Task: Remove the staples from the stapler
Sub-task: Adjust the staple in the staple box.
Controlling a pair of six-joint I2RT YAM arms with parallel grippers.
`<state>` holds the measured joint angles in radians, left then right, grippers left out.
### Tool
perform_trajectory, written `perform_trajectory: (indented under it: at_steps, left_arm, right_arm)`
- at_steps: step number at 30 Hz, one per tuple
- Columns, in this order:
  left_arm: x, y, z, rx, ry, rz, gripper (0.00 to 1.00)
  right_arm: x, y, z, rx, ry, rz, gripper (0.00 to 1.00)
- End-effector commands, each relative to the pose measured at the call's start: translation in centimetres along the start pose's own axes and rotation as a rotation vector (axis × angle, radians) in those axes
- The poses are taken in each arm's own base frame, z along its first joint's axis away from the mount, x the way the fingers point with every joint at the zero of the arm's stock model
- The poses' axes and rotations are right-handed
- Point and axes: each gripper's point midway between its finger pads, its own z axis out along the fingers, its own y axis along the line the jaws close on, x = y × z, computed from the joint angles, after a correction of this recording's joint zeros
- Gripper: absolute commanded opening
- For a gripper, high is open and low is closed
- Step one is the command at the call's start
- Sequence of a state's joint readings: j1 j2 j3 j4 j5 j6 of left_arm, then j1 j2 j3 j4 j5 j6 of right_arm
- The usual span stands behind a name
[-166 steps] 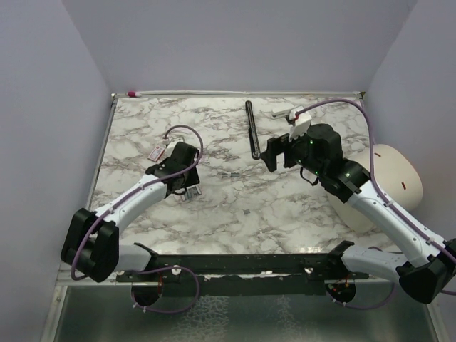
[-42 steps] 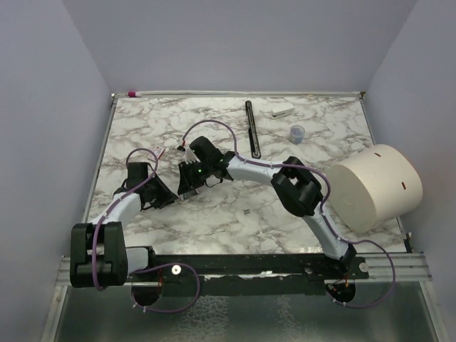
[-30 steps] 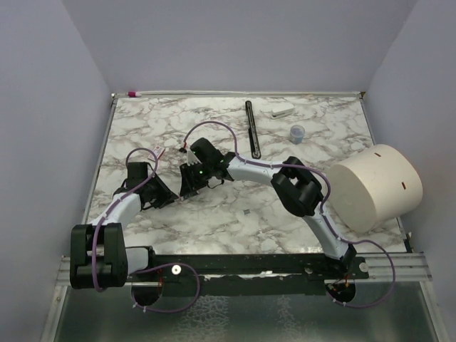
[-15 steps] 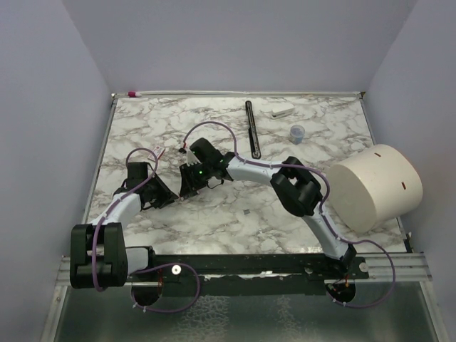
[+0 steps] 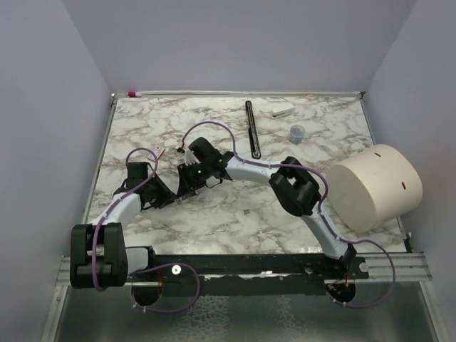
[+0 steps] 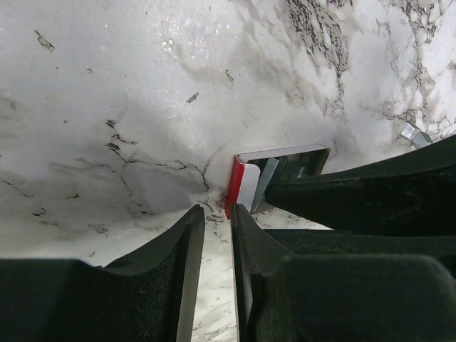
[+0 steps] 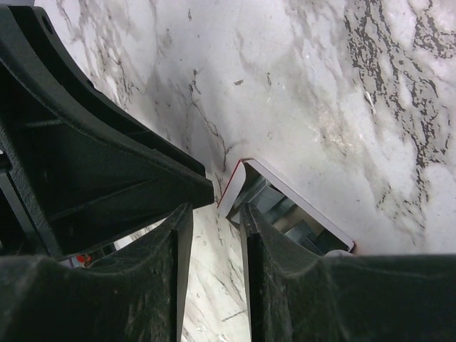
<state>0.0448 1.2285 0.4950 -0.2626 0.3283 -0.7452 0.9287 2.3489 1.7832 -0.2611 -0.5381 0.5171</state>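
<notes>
Staple box is lying on the marble table (image 5: 214, 228), over on the left side and about halfway between near and far, wedged right between the two gripper tips. You can see grey metal inside its white shell. Left gripper (image 6: 217, 212) comes in from the left with only a thin slit between its jaws. The staple box's red end sits right at the tips, and honestly I can't tell if it's pinched or just touching. Right gripper (image 7: 212, 210) reaches across from the right, also narrow, and one finger (image 7: 285, 256) covers part of the staple box. Same deal, can't tell if it has a grip. A short strip of staples (image 6: 412, 132) lies loose on the marble past the right gripper. Black bar (image 5: 251, 128) and white block (image 5: 283, 110) sit at the far side, well apart from all this.
</notes>
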Motion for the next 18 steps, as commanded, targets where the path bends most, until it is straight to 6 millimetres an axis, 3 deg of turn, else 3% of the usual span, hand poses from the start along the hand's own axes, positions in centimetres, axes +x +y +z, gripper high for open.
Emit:
perform_trajectory:
  at_steps: [1, 13, 18]
  left_arm:
    - [-0.2, 0.2, -0.2, -0.006, -0.02, 0.015, 0.25]
    - [-0.5, 0.3, -0.5, -0.018, -0.043, 0.01, 0.25]
    - [-1.3, 0.4, -1.0, -0.04, -0.083, 0.01, 0.26]
  right_arm:
    - [-0.3, 0.9, 0.9, -0.05, -0.001, -0.011, 0.34]
    - [-0.3, 0.5, 1.5, -0.042, 0.006, -0.009, 0.35]
    - [-2.2, 2.6, -0.4, -0.071, -0.053, -0.056, 0.36]
